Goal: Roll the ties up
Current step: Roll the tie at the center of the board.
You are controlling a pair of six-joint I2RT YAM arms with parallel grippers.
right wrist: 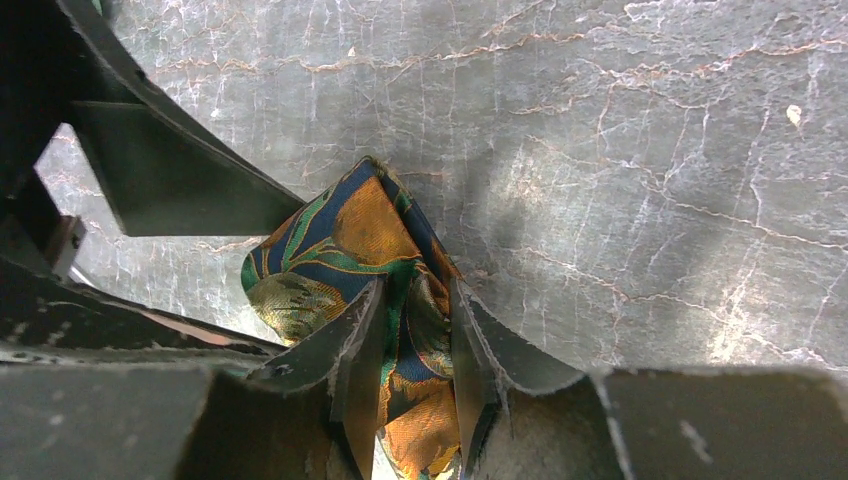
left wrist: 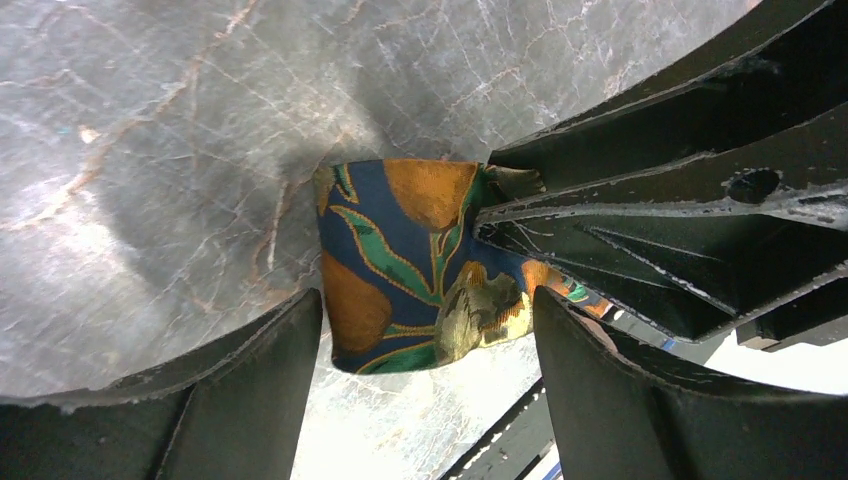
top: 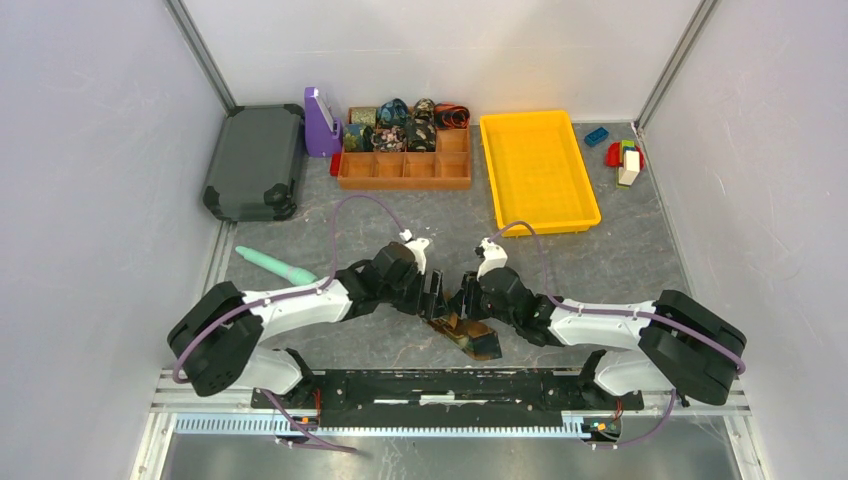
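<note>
A tie point(top: 466, 330) in blue, green and orange print lies near the table's front edge, between the two arms, one end rolled into a small coil point(left wrist: 400, 260). My right gripper point(right wrist: 418, 290) is shut on the coil's folds point(right wrist: 345, 235), with fabric pinched between its fingers. My left gripper point(left wrist: 428, 300) is open, its fingers on either side of the coil and apart from it. In the top view the left gripper point(top: 432, 295) and the right gripper point(top: 470, 300) meet tip to tip over the tie. Several rolled ties point(top: 405, 125) fill the back row of a wooden organizer point(top: 405, 183).
A yellow tray point(top: 538, 170) stands right of the organizer, with toy blocks point(top: 625, 158) beyond it. At the back left sit a dark grey case point(top: 255, 160) and a purple holder point(top: 320, 122). A teal stick point(top: 275, 265) lies by the left arm.
</note>
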